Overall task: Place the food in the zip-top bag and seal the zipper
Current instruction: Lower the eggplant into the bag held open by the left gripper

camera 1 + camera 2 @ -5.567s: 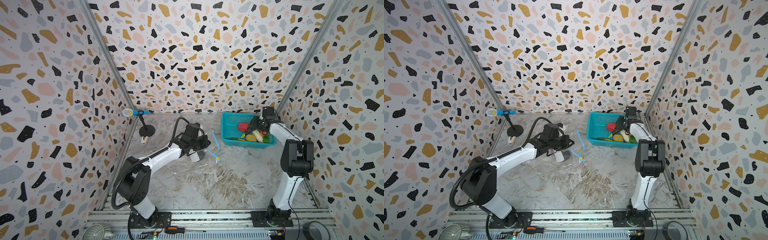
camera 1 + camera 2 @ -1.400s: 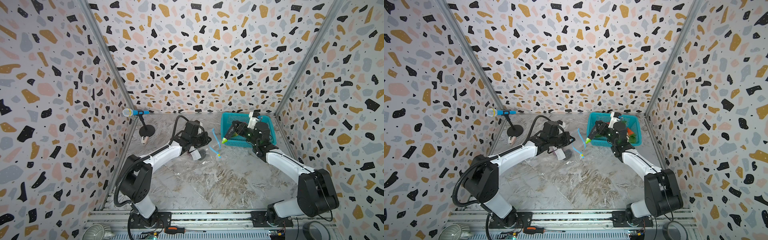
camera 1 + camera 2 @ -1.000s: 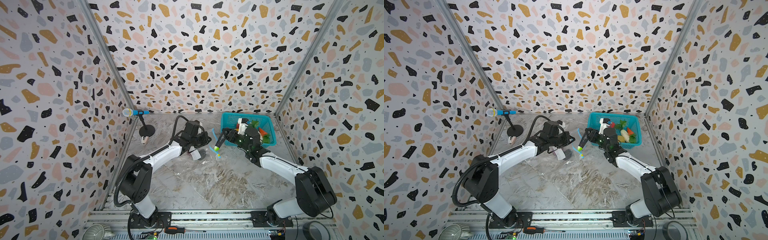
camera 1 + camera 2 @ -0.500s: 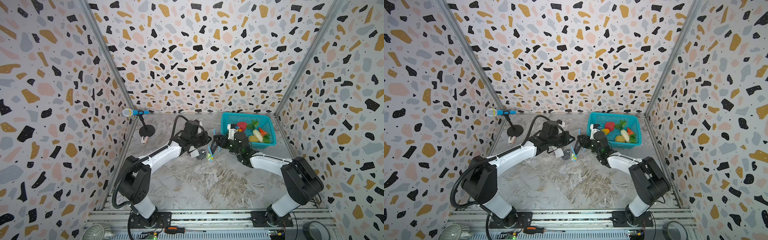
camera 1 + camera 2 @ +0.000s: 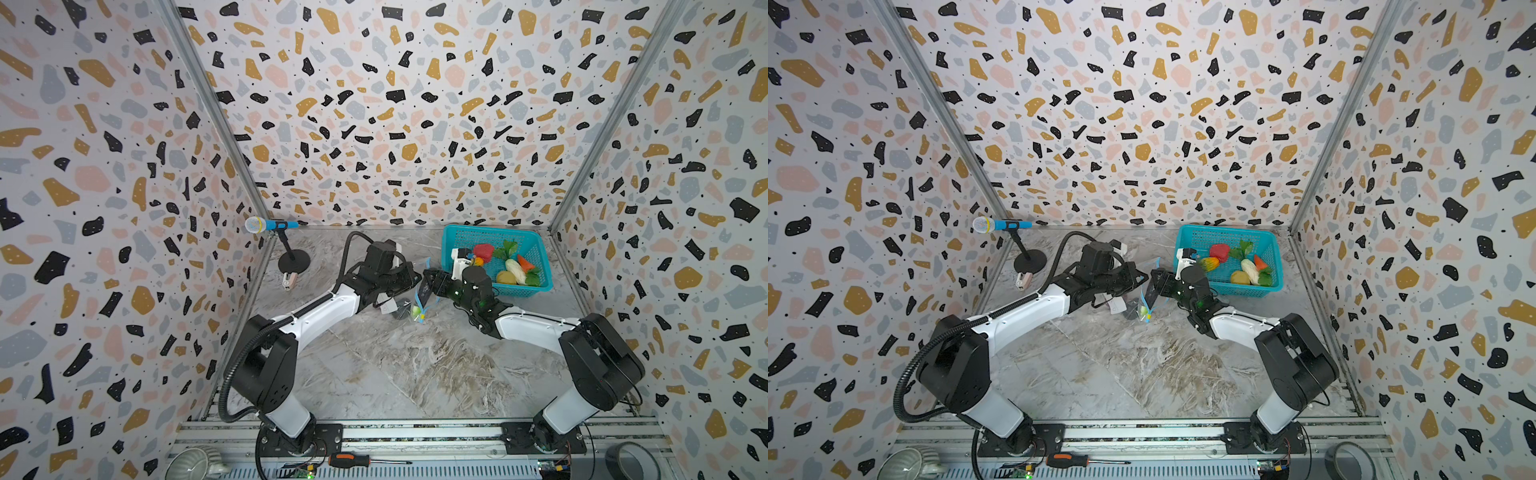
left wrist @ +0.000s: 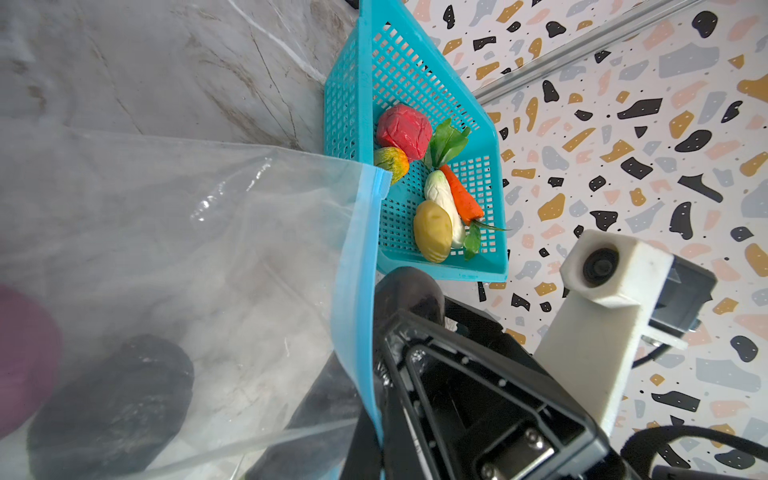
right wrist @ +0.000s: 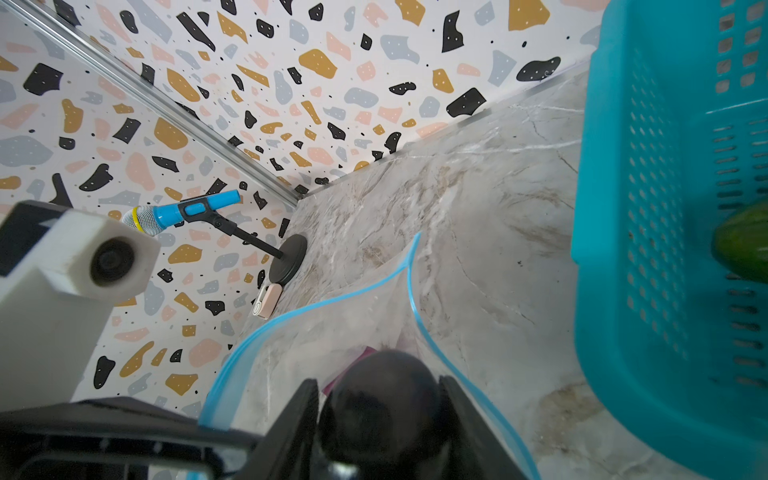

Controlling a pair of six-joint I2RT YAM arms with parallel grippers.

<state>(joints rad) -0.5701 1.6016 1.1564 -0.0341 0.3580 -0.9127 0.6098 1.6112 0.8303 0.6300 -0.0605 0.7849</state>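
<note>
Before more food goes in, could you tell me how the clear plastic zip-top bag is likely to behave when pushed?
The clear plastic zip-top bag is probably floppy: its light-blue zipper strip bends in loose curves. Thin film on the smooth marble-patterned tabletop, it would likely slide or crumple rather than resist.

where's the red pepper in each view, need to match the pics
in a top view: red pepper in the teal basket's far left part, beside the leafy greens
in a top view: same spot
left wrist: in the basket, next to the orange-green piece
right wrist: not in it
shared landmark: the teal basket, in all four
</note>
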